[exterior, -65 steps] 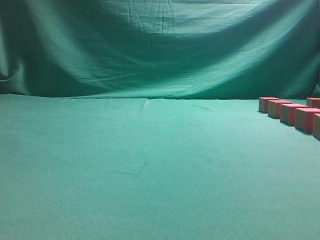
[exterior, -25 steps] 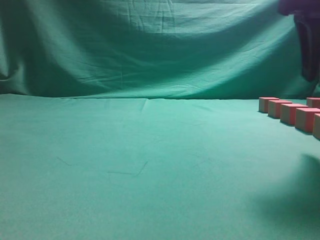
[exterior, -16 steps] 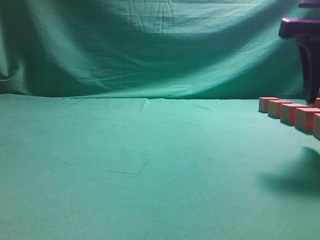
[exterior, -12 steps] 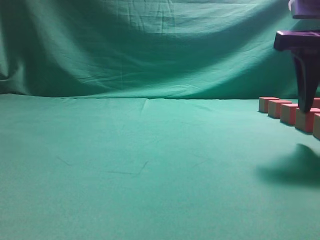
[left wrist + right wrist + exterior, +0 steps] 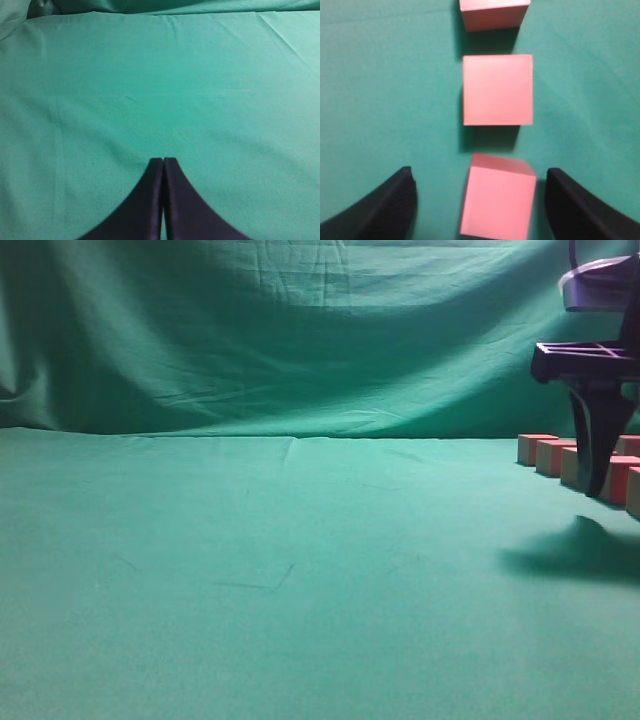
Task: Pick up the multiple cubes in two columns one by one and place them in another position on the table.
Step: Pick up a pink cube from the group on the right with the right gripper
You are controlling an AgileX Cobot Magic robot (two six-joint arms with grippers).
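**Q:** How many cubes appear, and where do they lie?

**A:** In the exterior view, a row of cubes (image 5: 548, 455) stands at the far right of the table (image 5: 300, 570), receding toward the green backdrop (image 5: 300, 330). Five can be counted in this near row, the nearest cut by the picture's edge, and one more cube (image 5: 628, 445) of a second row shows behind, partly hidden. In the right wrist view, three cubes lie in one line on the cloth: a far cube (image 5: 494, 14) cut off at the top edge, a middle cube (image 5: 497, 90) seen whole, and a near cube (image 5: 497, 202) slightly turned against the others. Small gaps of green cloth part them; none touch.

**Q:** What is the state of the right gripper?

**A:** The right gripper (image 5: 480, 210) is spread wide. Its two dark fingers (image 5: 375, 210) stand either side of the near cube, apart from it on both sides, gripping nothing. In the exterior view one dark finger (image 5: 595, 445) hangs in front of the row, its tip close to the cloth, with a shadow (image 5: 575, 552) on the table just ahead of it.

**Q:** And the left gripper?

**A:** The left gripper (image 5: 163, 165) is closed, its two fingertips pressed together with only a thin seam between them, holding nothing. It hovers over bare green cloth; no cubes show in the left wrist view.
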